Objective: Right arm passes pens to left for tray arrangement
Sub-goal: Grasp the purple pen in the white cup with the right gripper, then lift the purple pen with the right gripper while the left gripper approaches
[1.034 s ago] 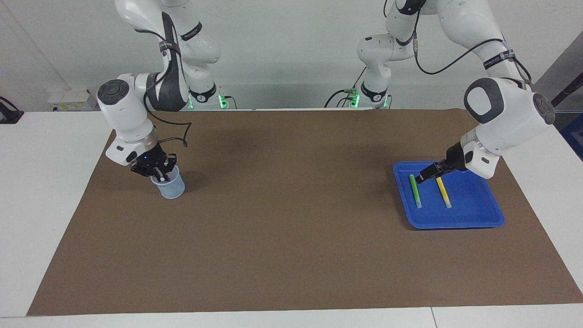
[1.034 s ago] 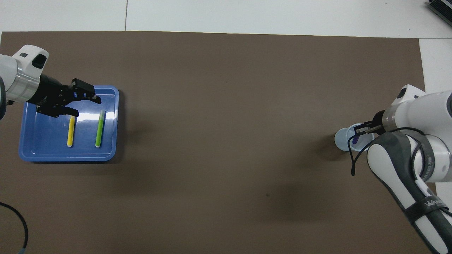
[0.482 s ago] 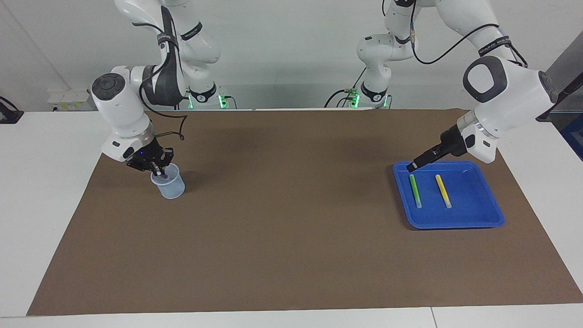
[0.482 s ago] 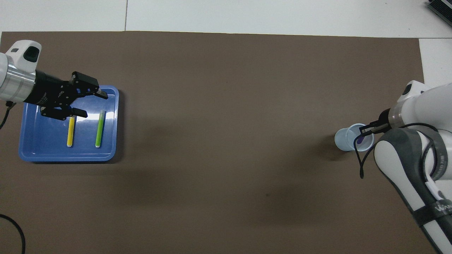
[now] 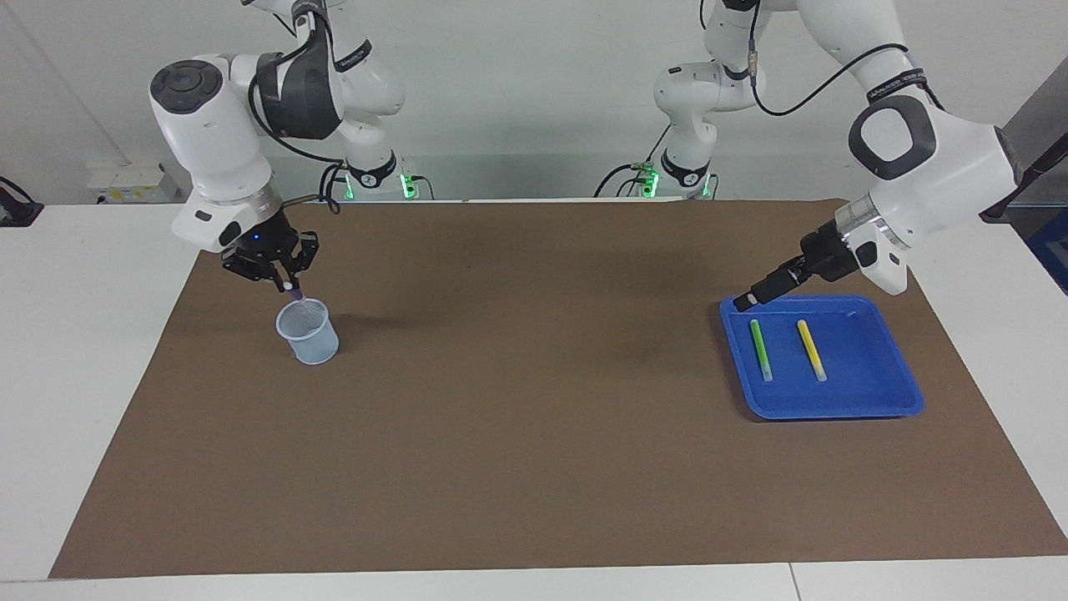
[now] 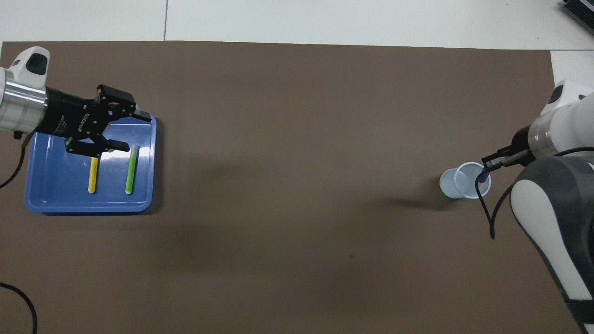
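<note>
- Facing the robots: the right gripper [image 5: 284, 282] hangs over the pale cup [image 5: 309, 331], clenched on the purple pen [image 5: 294, 292] — its tip just above the rim. The left gripper [image 5: 745, 302] hovers over the blue tray's [image 5: 834, 405] edge.
- Overhead: the left gripper [image 6: 132, 132] is spread, empty; the green pen [image 6: 131, 169] and yellow pen [image 6: 93, 174] lie side by side in the tray [image 6: 60, 204].

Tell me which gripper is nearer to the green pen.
Left. The left gripper hangs over the blue tray's rim, just above the green pen. The right gripper is at the right arm's end, over the cup, holding the purple pen.
</note>
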Tool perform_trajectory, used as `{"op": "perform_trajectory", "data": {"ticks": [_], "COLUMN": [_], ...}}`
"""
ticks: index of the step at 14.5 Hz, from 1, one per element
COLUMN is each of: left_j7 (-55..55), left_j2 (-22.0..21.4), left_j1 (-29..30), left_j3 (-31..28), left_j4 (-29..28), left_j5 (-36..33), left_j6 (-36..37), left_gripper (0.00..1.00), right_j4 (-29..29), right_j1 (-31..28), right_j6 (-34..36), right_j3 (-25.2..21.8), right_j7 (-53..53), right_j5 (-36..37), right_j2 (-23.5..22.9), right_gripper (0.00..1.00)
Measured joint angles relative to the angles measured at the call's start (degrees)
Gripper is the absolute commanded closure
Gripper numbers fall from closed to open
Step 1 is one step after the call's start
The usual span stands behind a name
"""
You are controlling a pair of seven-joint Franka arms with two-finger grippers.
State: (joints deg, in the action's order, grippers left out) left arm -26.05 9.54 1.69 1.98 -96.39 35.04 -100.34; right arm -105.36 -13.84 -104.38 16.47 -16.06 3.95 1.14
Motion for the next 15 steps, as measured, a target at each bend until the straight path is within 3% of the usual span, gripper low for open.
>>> {"op": "perform_trajectory", "data": {"ticks": [6, 11, 15], "left_j7": [-3.56, -5.34, -6.2], "left_j2": [-0.22, -0.48, -0.51], "left_j1": [-1.17, -1.26, -1.27], "left_j3": [0.32, 0.32, 0.32], "left_j4": [-0.03, -0.03, -0.03], "left_j5": [3.57, 4.65, 4.71], "left_j6": [0.01, 0.01, 0.05], "left_gripper": [0.12, 0.12, 0.12], "right_j4": [3.37, 3.43, 3.18], "right_j1": [5.33, 8.47, 11.09], "right_j6": [2.89, 1.98, -3.37], "right_j3": [0.29, 0.57, 0.74], "right_j7": [4.25, 21.84, 36.25], "right_j5": [-1.52, -14.11, -21.25], "right_j2": [0.0, -0.04, -0.44], "right_gripper": [1.0, 1.0, 1.0]}}
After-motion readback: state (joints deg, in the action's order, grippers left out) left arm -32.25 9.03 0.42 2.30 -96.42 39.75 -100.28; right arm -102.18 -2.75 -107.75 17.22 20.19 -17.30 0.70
